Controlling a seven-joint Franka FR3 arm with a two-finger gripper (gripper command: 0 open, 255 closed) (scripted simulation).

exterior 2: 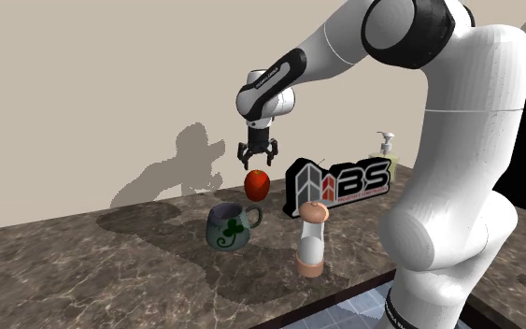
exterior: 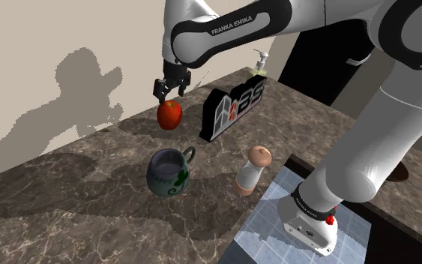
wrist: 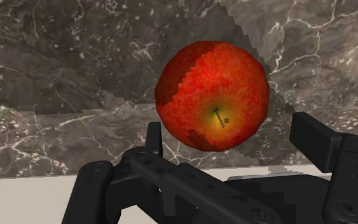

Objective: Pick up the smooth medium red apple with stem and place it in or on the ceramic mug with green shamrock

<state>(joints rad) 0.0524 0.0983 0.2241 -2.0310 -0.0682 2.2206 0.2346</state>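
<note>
Apple (wrist: 212, 95) noted on tabletop (exterior: 67, 202) near wall (exterior: 52, 45), stem pointing up at fingers (wrist: 317, 140); fingers spread wider than apple, nothing gripped, no contact seen; apple lies straight below, roughly between the two, slightly nearer one; round body, no long axis to be matched; plain vertical descent judged sufficient before closing; mug (exterior: 169, 172) upright, apart from apple, lower in shoulder view.

Apple (wrist: 212, 95) is seen just beyond the spread jaws of gripper (exterior: 171, 93), untouched. Sign (exterior: 231, 109) is stood close beside the jaws. Mug (exterior: 169, 172) and grinder (exterior: 250, 171) are set lower, apart. Bare counter (exterior: 67, 195) is left on the opposite side.
</note>
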